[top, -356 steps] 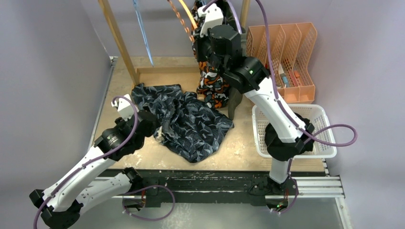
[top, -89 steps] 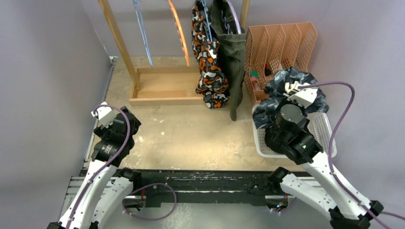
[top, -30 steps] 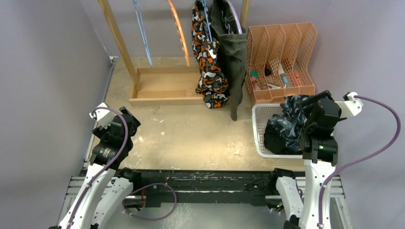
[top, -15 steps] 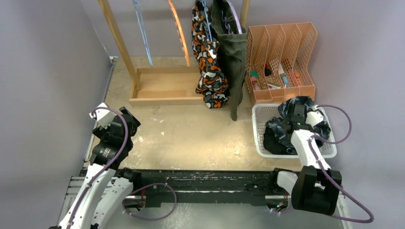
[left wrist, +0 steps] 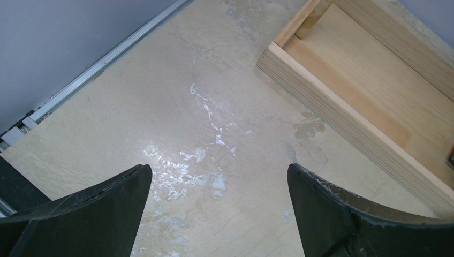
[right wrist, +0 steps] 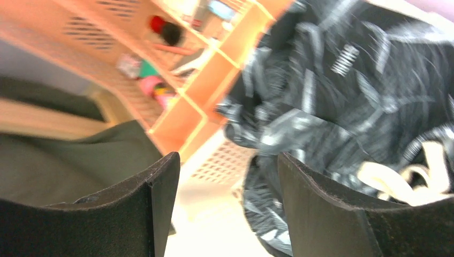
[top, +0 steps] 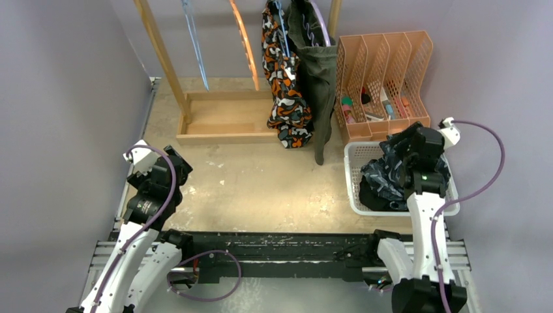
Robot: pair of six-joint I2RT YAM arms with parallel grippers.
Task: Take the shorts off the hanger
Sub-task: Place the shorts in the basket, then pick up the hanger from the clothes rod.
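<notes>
While the top view looks down on the table [top: 261, 186], two pairs hang at the back of the wooden rack [top: 225, 124]: the blotch-patterned shorts [top: 285, 85] and, touching them on the right, the olive green shorts [top: 319, 78]. A blue hanger [top: 194, 39] and an orange hanger [top: 242, 39] hang to their left. The wavy-patterned shorts [top: 386, 177] lie heaped in the white basket [top: 352, 176] at the right edge, with the plain black shorts [top: 372, 197] showing beneath them at the near left corner. The right gripper [top: 398, 147] hovers over the far side of that heap, close to the orange file organizer [top: 385, 65]. The left gripper [top: 177, 168] hovers well up at the near left of the table, well apart from all cloth.

From the left wrist, the left gripper's jaws stand wide with nothing between them, only bare tabletop below and the rack's wooden base toward the upper right.

From the right wrist, the picture is blurred. The right gripper's jaws are also spread and hold nothing. The wavy-patterned shorts fill the right side, a pale drawstring [right wrist: 396, 179] lying on them, with the basket's lattice below the gap, the organizer's compartments behind, and olive cloth at the left.
</notes>
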